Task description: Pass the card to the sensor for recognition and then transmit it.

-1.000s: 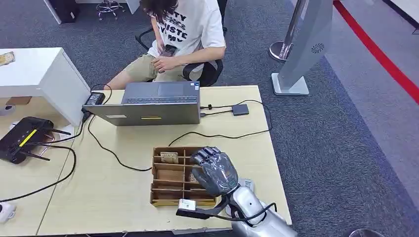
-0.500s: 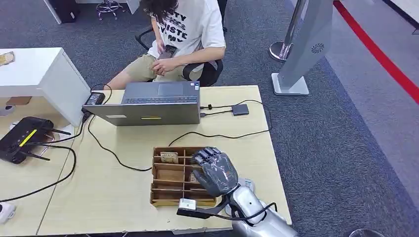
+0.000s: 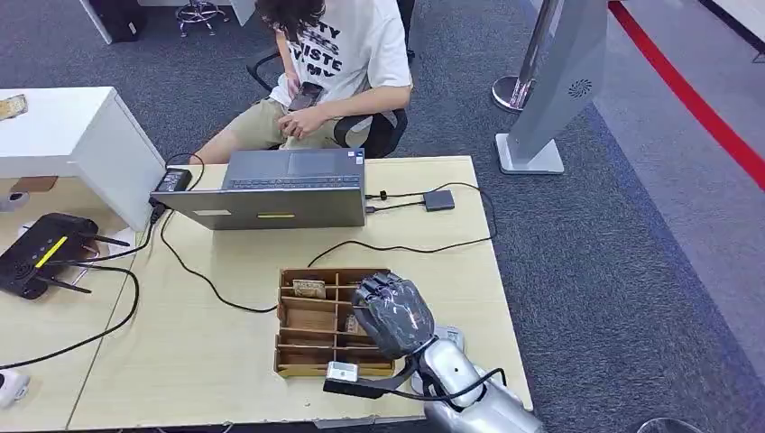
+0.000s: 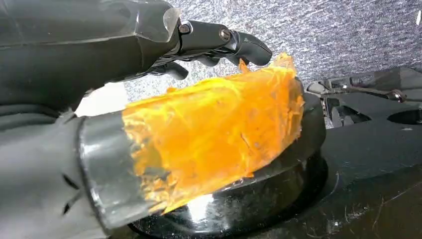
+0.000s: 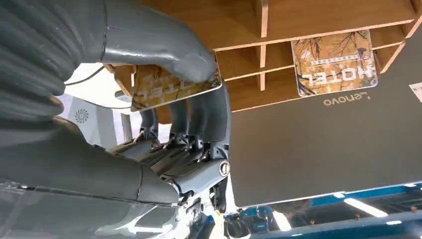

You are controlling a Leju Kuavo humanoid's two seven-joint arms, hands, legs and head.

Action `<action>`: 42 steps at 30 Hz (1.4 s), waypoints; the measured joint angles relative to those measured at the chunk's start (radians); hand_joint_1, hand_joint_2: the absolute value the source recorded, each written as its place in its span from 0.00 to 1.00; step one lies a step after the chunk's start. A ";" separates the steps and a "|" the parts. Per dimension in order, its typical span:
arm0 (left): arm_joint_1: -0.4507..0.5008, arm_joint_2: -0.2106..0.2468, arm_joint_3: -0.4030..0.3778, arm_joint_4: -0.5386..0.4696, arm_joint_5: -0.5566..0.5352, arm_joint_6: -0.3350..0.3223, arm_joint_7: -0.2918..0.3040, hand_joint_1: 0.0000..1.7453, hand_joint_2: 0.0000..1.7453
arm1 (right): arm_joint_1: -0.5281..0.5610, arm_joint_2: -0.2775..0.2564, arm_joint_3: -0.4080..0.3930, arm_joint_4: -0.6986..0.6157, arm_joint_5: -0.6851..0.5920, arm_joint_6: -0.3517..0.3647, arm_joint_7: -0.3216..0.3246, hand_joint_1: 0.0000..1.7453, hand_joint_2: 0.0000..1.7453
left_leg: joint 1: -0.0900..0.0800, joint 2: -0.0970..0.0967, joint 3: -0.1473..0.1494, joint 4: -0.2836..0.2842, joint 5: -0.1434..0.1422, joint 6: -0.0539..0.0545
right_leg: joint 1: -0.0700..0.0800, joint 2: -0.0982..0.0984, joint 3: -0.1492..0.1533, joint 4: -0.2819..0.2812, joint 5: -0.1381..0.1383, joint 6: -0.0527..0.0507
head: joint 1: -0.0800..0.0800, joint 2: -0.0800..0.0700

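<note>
One card [image 5: 174, 84] sat pinched in the right hand [image 3: 394, 314] above the wooden organizer [image 3: 311, 325], laptop [image 3: 275, 191] at eleven o'clock; left hand [image 4: 99, 69] held nothing.

An office: grey carpet [image 3: 577, 253], pale wooden desk [image 3: 225, 361] with a laptop [image 3: 280, 194] at its far edge, cables, a router [image 3: 41, 253], and a person [image 3: 334, 63] on a swivel chair.
</note>
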 joint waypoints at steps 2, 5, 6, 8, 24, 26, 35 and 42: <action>0.000 0.000 0.000 0.000 0.000 0.000 0.000 0.00 0.00 | 0.000 0.000 0.000 0.000 0.000 0.000 0.000 0.79 1.00 | 0.000 0.000 0.000 0.000 0.000 0.000 | 0.000 0.000 0.000 0.000 0.000 0.000 | 0.000 0.000; 0.000 0.000 0.000 0.000 0.000 0.000 -0.002 0.00 0.00 | -0.002 0.000 0.001 0.000 0.000 0.003 0.004 0.86 1.00 | 0.000 0.000 0.000 0.000 0.000 0.000 | 0.000 0.000 0.000 0.000 0.000 0.000 | 0.000 0.000; 0.000 0.000 0.000 0.000 0.000 0.000 -0.002 0.00 0.00 | -0.005 0.000 0.002 0.001 0.000 0.003 0.005 0.94 1.00 | 0.000 0.000 0.000 0.000 0.000 0.000 | 0.000 0.000 0.000 0.000 0.000 0.000 | 0.000 0.000; 0.000 0.000 0.000 0.000 0.000 0.000 -0.002 0.00 0.00 | -0.007 0.000 0.003 0.004 -0.002 0.003 0.007 1.00 1.00 | 0.000 0.000 0.000 0.000 0.000 0.000 | 0.000 0.000 0.000 0.000 0.000 0.000 | 0.000 0.000; 0.000 0.002 0.000 0.000 0.003 0.001 -0.008 0.00 0.00 | 0.005 0.005 0.003 -0.009 0.002 -0.095 -0.020 1.00 1.00 | 0.000 0.000 0.000 0.000 0.000 0.000 | 0.000 0.000 0.000 0.000 0.000 0.000 | 0.000 0.000; 0.000 0.002 0.000 0.000 0.003 0.001 -0.008 0.00 0.00 | 0.008 0.006 0.002 -0.013 0.002 -0.097 -0.022 0.99 1.00 | 0.000 0.000 0.000 0.000 0.000 0.000 | 0.000 0.000 0.000 0.000 0.000 0.000 | 0.000 0.000; 0.001 0.001 0.000 0.000 0.003 0.006 -0.008 0.00 0.00 | 0.110 0.049 -0.108 -0.148 0.107 -0.139 -0.171 1.00 1.00 | 0.000 0.000 0.000 0.000 0.000 0.000 | 0.000 0.000 0.000 0.000 0.000 0.000 | 0.000 0.000; 0.002 0.001 0.000 0.000 0.000 0.010 -0.009 0.00 0.00 | 0.240 0.156 -0.309 -0.350 0.127 -0.139 -0.401 1.00 1.00 | 0.001 0.000 0.000 0.000 0.000 0.000 | 0.001 0.000 0.000 0.000 -0.001 -0.001 | 0.000 0.000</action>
